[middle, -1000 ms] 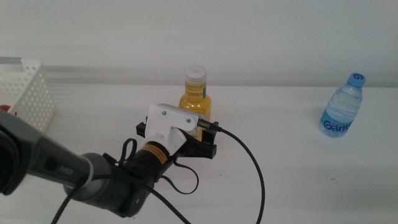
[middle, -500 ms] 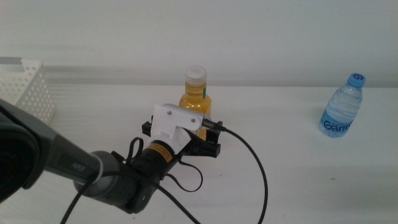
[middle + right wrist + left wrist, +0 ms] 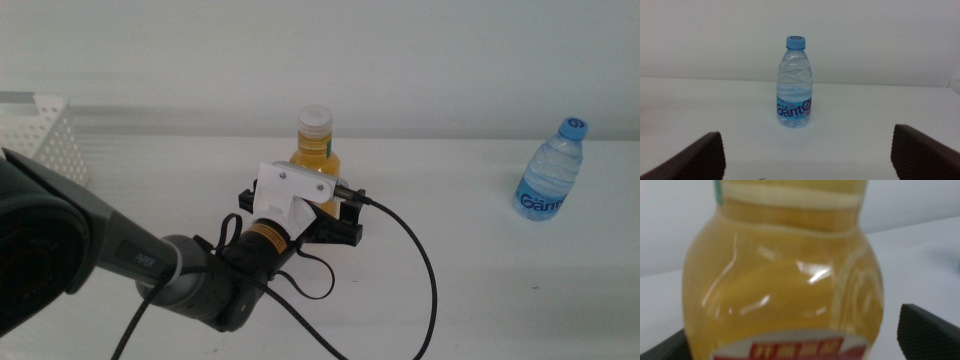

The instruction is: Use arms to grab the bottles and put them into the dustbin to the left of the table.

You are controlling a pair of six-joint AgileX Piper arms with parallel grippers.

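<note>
The left gripper (image 3: 303, 212) has its jaws spread wide on either side of the juice bottle (image 3: 315, 160), which stands upright between them; no contact shows, with a gap beside one jaw. The right gripper (image 3: 807, 152) is out of the middle view, jaws wide apart and empty, the water bottle (image 3: 794, 82) upright well beyond them. Farther left, the basket (image 3: 45, 145) sits at the table's (image 3: 460, 250) edge.

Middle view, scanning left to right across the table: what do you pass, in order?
dustbin → left gripper at the orange juice bottle → water bottle. The right arm is out of this view.
</note>
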